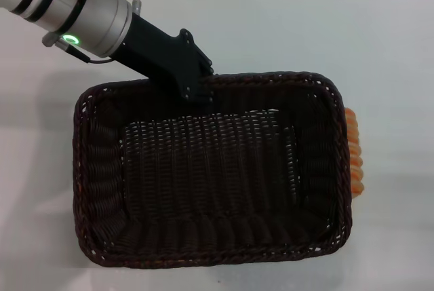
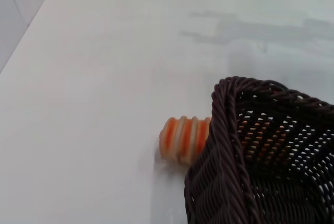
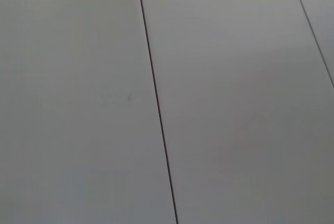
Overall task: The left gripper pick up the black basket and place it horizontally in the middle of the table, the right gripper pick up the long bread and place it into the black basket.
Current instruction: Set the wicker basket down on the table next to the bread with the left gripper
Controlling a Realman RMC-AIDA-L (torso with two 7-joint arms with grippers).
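Here, left gripper (image 1: 198, 87) at far rim of black basket (image 1: 203, 169), apparently closed on that rim. Basket lengthwise on table (image 1: 393, 47); long bread (image 2: 183, 139) outside, touching basket's right end wall. Right gripper out of view.

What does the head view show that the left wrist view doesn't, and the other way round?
Only the head view shows the left gripper at the far rim of the black basket, and the basket's whole empty inside. Only the left wrist view shows the long bread's rounded end; it shows just one basket corner. Both show the bread lying outside the basket, against its right-hand wall, a striped sliver in the head view. Neither shows the right gripper.
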